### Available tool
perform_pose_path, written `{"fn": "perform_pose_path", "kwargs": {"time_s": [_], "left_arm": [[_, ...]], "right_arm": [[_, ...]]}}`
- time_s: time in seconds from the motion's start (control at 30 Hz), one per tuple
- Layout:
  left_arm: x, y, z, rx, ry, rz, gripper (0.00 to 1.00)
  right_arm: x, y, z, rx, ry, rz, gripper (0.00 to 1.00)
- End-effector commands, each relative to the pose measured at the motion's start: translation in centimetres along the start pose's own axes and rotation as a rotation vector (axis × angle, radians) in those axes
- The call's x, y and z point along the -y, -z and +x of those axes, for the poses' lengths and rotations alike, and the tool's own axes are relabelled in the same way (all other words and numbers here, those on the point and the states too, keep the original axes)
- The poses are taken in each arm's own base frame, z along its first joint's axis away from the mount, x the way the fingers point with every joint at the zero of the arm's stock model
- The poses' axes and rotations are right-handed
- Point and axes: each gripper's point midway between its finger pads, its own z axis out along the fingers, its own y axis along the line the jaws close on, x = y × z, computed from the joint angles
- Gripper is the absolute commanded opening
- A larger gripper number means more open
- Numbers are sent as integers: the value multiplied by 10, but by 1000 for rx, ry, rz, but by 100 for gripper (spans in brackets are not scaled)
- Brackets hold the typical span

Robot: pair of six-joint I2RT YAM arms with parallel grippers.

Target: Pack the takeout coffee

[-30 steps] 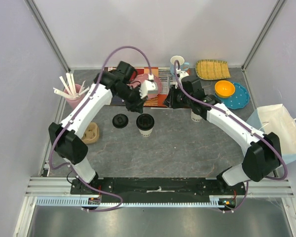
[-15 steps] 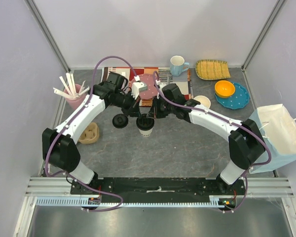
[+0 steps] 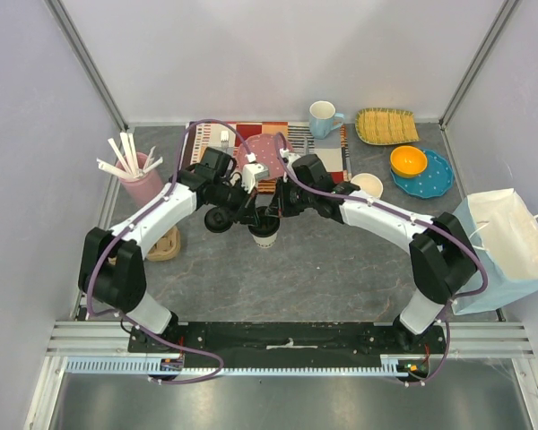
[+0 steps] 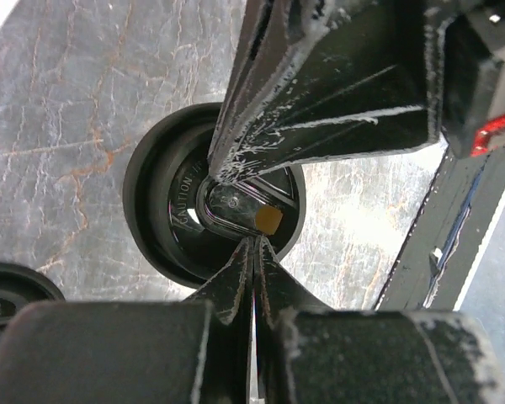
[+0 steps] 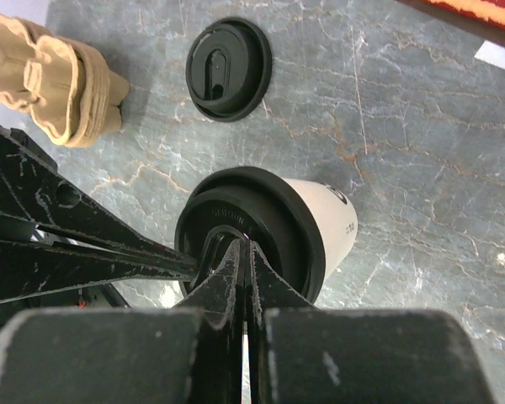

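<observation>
The takeout coffee cup (image 3: 265,235) stands upright on the grey table with its black lid (image 3: 264,220) on top. In the right wrist view the cup's cream wall (image 5: 330,220) shows under the lid (image 5: 278,210). My left gripper (image 3: 255,215) is shut, and its tips (image 4: 254,241) rest on the lid's (image 4: 164,210) centre from the left. My right gripper (image 3: 275,213) is shut, and its tips (image 5: 243,244) rest on the lid's centre from the right. The two grippers' tips nearly meet there. Neither holds anything.
A spare black lid (image 3: 218,219) lies just left of the cup, and it also shows in the right wrist view (image 5: 229,67). A cardboard cup carrier lies farther left. A pink cup of stirrers (image 3: 138,176), a blue mug (image 3: 322,117), a lidless cup (image 3: 368,185), an orange bowl (image 3: 408,161) and a paper bag (image 3: 505,244) surround the area.
Both arms swung forward from over the striped mat to the lidded cup. The right gripper left the lidless cup's side. Both shut grippers now meet on the lid.
</observation>
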Motion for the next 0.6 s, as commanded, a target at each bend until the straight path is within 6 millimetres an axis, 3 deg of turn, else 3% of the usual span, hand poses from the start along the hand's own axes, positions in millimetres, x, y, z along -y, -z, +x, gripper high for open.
{"fn": "perform_pose_path", "kwargs": {"time_s": [0.0, 0.1, 0.23, 0.27, 0.4, 0.57], "left_arm": [[-14, -9, 11, 30, -13, -29, 2], [-10, -11, 14, 30, -7, -1, 2], [-1, -3, -1, 53, -18, 30, 2], [0, 5, -18, 81, -38, 28, 2], [17, 27, -57, 142, -65, 68, 2], [15, 30, -64, 138, -65, 56, 2]], "right_arm": [[24, -12, 25, -47, -5, 57, 0], [26, -11, 26, -42, 0, 68, 0], [25, -8, 19, -34, 13, 70, 0], [18, -5, 10, -25, 26, 55, 0], [-15, 7, -22, 25, 60, -32, 0], [-36, 27, -56, 106, 95, -48, 0]]}}
